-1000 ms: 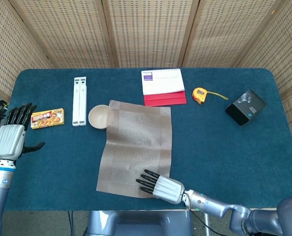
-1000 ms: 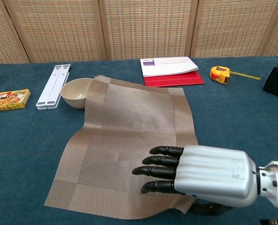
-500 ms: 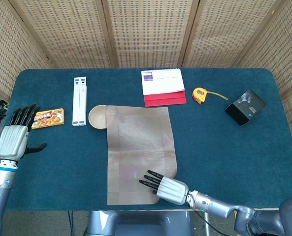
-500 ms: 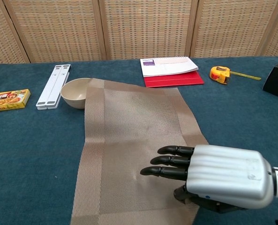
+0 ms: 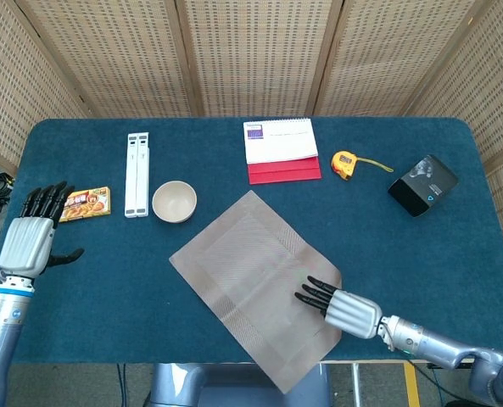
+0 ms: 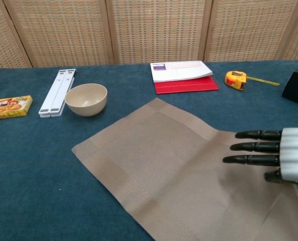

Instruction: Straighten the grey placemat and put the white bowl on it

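Grey placemat lies rotated on the blue table, one corner pointing to the upper middle of the head view, its lowest corner hanging past the table's near edge at bottom centre. Surface flat, slightly rippled near the right hand in the chest view.

Right hand sits on the placemat's right corner, lower right of centre in the head view; fingers straight, close together, pointing up-left, held over the mat. Whether the thumb is under the mat edge cannot be told.

Left hand at the far left edge of the head view, over the table edge, fingers spread and upright, thumb out to the right, holding nothing. Not seen in the chest view.

White bowl stands upright, upper left of the mat, apart from it, not touching. Just left of the bowl: white folding stand, lying lengthwise. Further left, a yellow food box, near the left hand's fingertips.

Top centre: notebook, white over red. To its right a yellow tape measure with tape drawn out, then a black device near the right edge.
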